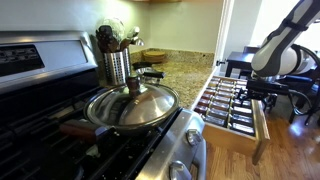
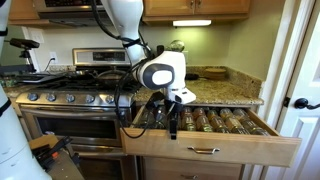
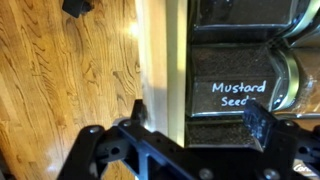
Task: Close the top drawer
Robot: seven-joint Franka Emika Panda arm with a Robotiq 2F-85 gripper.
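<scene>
Top drawer (image 2: 212, 147) beside the stove (image 2: 70, 98) stands pulled well out, spice jars (image 2: 215, 121) exposed; claw (image 3: 195, 115) spread astride its front panel, pinching nothing, so apparently the whole push remains.

White rounded arm (image 2: 160, 72), black hand (image 3: 195, 112), black cables (image 2: 122, 92).

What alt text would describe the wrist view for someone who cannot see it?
An open gripper hangs over the front edge of an open drawer, above a jar labelled Mustard Seed; wooden floor lies beside it.
</scene>
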